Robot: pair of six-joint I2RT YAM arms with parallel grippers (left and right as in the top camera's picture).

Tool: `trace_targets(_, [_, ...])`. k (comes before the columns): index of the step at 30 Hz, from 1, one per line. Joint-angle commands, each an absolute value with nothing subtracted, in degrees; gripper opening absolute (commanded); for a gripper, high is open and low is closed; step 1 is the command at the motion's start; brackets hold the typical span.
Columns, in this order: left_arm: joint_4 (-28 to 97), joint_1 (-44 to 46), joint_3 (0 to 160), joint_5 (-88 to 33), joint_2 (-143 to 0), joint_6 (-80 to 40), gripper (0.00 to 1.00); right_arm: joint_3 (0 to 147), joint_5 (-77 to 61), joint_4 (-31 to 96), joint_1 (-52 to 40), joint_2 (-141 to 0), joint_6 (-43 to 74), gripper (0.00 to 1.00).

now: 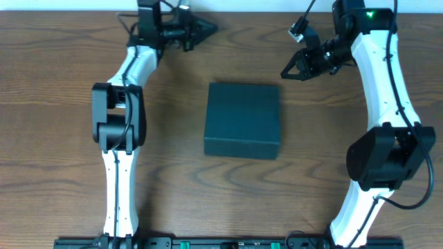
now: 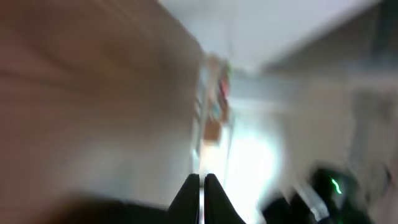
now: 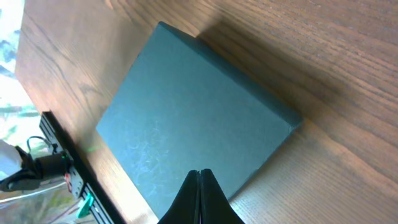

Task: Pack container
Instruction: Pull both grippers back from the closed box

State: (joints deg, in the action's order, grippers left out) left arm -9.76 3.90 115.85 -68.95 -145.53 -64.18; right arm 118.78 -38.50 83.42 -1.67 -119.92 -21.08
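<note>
The container sat at the centre of my overhead frame, a dark teal-green square box resting flat on the wooden table, lid down and closed. Nothing was touching it. In the right wrist view it filled the middle of the picture as a tilted square, one corner toward the upper left, its matte top plain and unmarked.

The right gripper was up and to the right of the box in the overhead frame, near it but apart from it, pointing down-left toward it. From its own camera I saw its fingers pressed together into a single point, with nothing between them.

The left gripper was at the top of the overhead frame, left of centre, well apart from the box and pointing to the right. Its wrist picture was badly blurred; I could make out only wood grain on the left half and bright haze on the right. At the bottom edge its fingertips stood together with just a thin seam between them, holding nothing.
</note>
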Motion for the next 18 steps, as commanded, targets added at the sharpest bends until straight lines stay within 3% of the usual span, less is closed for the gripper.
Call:
trace_targets(1, [-7.46,1.19,117.12,-57.30,-144.14,-55.44,0.05,119.26,-36.12,83.46,-1.91,-118.80,-16.71,0.01])
trace_targets(7, [13.56,-3.90,124.03,-45.43,-141.86,-43.70,0.05,119.28,-32.95,84.44,-1.89,-118.80,-14.04,0.01])
trace_targets(10, [35.14,-3.62,131.35,-31.68,-137.95,-25.39,0.06,119.26,-28.75,84.51,-1.89,-118.80,-10.90,0.01])
trace_targets(12, [43.07,-2.02,134.58,-25.06,-135.13,-15.88,0.05,119.26,-27.57,84.95,-1.72,-118.80,-9.72,0.01])
trace_targets(18, [58.50,5.67,136.18,-24.01,-126.08,3.99,0.06,119.26,-23.22,87.15,-0.01,-116.73,-3.38,0.02])
